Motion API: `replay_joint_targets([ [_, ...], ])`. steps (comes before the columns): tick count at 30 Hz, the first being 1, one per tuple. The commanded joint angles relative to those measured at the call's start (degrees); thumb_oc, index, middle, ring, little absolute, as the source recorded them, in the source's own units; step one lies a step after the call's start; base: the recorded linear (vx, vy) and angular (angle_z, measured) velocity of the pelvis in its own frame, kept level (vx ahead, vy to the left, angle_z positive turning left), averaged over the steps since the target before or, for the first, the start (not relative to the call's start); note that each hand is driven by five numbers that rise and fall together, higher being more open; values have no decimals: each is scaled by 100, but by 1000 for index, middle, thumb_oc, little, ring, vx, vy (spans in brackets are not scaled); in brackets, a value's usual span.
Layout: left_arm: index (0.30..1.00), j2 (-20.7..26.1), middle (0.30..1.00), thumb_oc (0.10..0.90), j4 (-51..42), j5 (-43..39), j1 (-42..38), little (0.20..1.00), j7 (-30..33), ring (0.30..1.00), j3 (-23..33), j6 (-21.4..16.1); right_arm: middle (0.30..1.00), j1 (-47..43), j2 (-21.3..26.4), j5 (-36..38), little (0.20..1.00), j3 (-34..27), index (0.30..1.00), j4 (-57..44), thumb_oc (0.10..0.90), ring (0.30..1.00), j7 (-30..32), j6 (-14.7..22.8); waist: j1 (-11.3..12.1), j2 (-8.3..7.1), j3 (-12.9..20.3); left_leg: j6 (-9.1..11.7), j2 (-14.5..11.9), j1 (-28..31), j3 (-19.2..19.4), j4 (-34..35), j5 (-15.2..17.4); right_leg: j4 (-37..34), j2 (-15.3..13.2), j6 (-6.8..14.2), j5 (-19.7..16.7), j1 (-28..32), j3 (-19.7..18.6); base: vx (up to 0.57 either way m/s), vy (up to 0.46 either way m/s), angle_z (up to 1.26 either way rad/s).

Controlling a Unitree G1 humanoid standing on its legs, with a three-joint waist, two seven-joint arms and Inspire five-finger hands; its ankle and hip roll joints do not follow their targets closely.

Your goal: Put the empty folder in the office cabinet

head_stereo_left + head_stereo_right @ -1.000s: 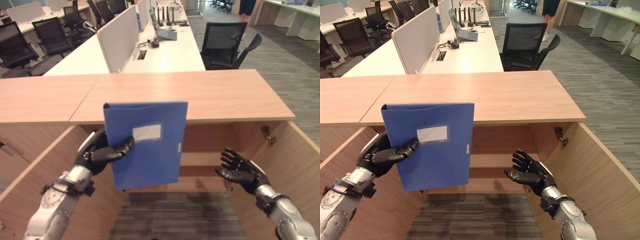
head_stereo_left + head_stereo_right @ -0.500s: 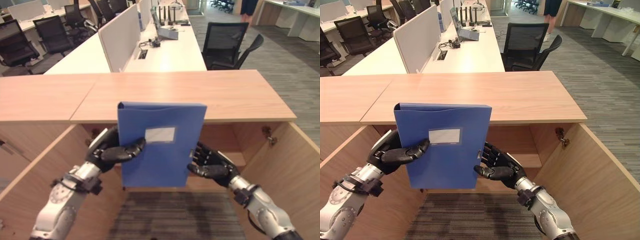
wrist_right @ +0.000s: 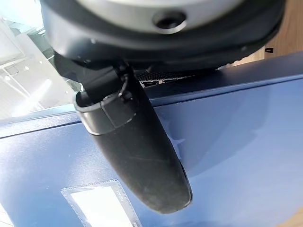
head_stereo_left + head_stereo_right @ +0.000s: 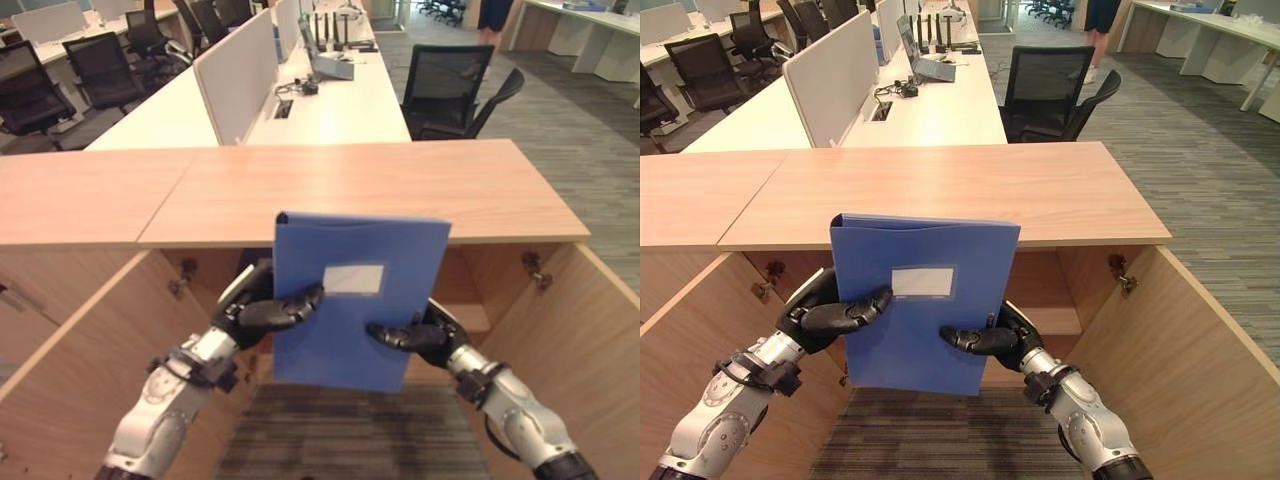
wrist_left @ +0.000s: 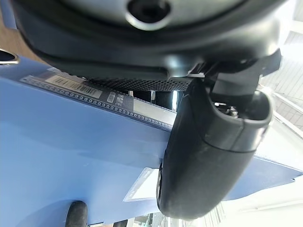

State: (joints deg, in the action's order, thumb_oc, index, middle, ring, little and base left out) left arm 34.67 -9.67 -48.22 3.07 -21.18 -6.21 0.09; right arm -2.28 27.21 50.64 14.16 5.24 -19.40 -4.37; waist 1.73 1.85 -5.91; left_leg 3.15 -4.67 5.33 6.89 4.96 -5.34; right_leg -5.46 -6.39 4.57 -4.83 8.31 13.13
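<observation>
Left hand [image 4: 830, 312]: dark fingers and thumb curled round the left edge of the blue folder [image 4: 925, 300], the thumb lying across its front face just below and left of the pale label.
Right hand [image 4: 992, 338]: open against the folder's right edge lower down, thumb pressed on the front face, the other fingers hidden behind the cover.
Folder: held upright between the two hands, front face toward the robot, tilted very slightly, its top edge showing just above the front lip of the cabinet top.
Label [image 4: 924, 281]: a pale rectangle on the upper middle of the folder, just above the left thumb and up-left of the right thumb.
Cabinet [image 4: 960, 195]: a low, light wood unit directly behind the folder; its flat top stretches beyond both hands to either side.
Cabinet opening: the folder hangs in front of it, not yet inside; a wooden shelf [image 4: 1045, 318] shows just right of the right hand.
Cabinet doors: swung open toward the robot, one outside the left arm [image 4: 80, 340], one outside the right arm [image 4: 1185, 330].
Hinge [image 4: 1119, 271]: small metal fitting on the inner wall, up and right of the right hand.
Floor [image 4: 940, 435]: grey striped carpet below both hands.
Beyond the cabinet: a long white desk [image 4: 930, 105] with a grey divider panel [image 4: 835, 75], and a black mesh office chair [image 4: 1050, 90], all well past the hands.
</observation>
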Motion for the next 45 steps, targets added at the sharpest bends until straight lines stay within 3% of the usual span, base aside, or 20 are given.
replay_joint_targets([
  [1, 300, -180, 300, 400, -493, -429, -1029, 300, -378, 300, -356, -339, 900, -1201, -498, 273, 900, 52, 900, -290, 800, 900, -200, 729, -57, -123, 119, 58, 215, 442, -205, 4, 861, 46, 111, 144, 897, 328, -198, 0, 0, 0],
  [10, 300, -237, 300, 400, -567, -479, -1098, 300, -429, 300, -561, -308, 900, -1227, -605, 352, 900, 348, 900, -409, 800, 900, -313, 673, -67, -142, 119, 47, 224, 452, -206, 4, 868, 46, 111, 143, 889, 334, -213, 0, 0, 0],
  [11, 300, -257, 300, 400, -552, -492, -1112, 300, -433, 300, -588, -310, 585, -1222, -610, 331, 585, 440, 585, -399, 590, 585, -355, 620, -67, -145, 125, 48, 224, 454, -202, 4, 868, 46, 108, 142, 888, 334, -216, 0, 0, 0],
  [13, 300, -257, 300, 400, -552, -492, -1111, 300, -433, 300, -588, -310, 364, -1221, -609, 331, 364, 441, 364, -399, 442, 364, -355, 620, -68, -144, 125, 48, 224, 454, -202, 4, 868, 46, 108, 142, 887, 334, -216, 0, 0, 0],
  [14, 300, -299, 300, 400, -558, -497, -1123, 300, -421, 300, -594, -312, 300, -1213, -634, 332, 300, 508, 300, -383, 400, 300, -387, 590, -68, -149, 124, 45, 225, 458, -201, 4, 868, 46, 106, 144, 881, 328, -227, 0, 0, 0],
  [30, 302, -583, 302, 402, -484, -314, -925, 302, -297, 302, -331, -479, 300, -1103, -525, 28, 300, 474, 300, -587, 400, 300, -472, 484, -56, -190, 146, 43, 229, 453, -213, 4, 867, 49, 117, 137, 878, 316, -233, 0, 0, 0],
  [31, 559, -604, 559, 573, -466, -273, -886, 559, -288, 559, -267, -499, 300, -1077, -490, -36, 300, 436, 300, -610, 400, 300, -486, 456, -51, -192, 154, 44, 226, 453, -217, 4, 868, 49, 115, 138, 878, 316, -227, 0, 0, 0],
  [32, 900, -655, 900, 800, -410, -199, -813, 900, -233, 900, -157, -537, 300, -1035, -409, -147, 300, 310, 300, -629, 400, 300, -466, 459, -41, -197, 156, 44, 227, 449, -222, 4, 866, 47, 115, 138, 881, 316, -220, 0, 0, 0],
  [35, 900, -677, 900, 800, -234, 159, -622, 900, -59, 900, 150, -668, 300, -846, -297, -296, 300, 41, 300, -678, 400, 300, -461, 419, -25, -215, 151, 47, 225, 435, -223, 4, 865, 53, 128, 136, 883, 299, -206, 0, 0, 0],
  [36, 900, -575, 900, 800, -124, 634, -474, 900, 78, 900, 389, -802, 300, -690, -134, -498, 300, -188, 300, -741, 400, 300, -483, 386, -9, -216, 149, 50, 222, 425, -236, 4, 861, 53, 128, 135, 884, 296, -196, 0, 0, 0],
  [41, 900, -430, 900, 800, 650, 1111, 192, 900, -81, 900, 1012, -677, 300, -223, 241, -969, 300, -837, 300, -977, 400, 300, -598, 301, 20, -203, 134, 64, 218, 372, -240, 4, 848, 53, 126, 152, 873, 250, -161, 8, -7, 2],
  [45, 900, -558, 900, 800, 1986, 1790, 728, 900, 120, 900, 1303, -647, 300, 98, 270, -1121, 300, -1173, 300, -914, 400, 300, -608, 283, 26, -166, 101, 66, 217, 321, -236, 4, 833, 48, 132, 162, 860, 193, -137, 0, 0, 0],
])
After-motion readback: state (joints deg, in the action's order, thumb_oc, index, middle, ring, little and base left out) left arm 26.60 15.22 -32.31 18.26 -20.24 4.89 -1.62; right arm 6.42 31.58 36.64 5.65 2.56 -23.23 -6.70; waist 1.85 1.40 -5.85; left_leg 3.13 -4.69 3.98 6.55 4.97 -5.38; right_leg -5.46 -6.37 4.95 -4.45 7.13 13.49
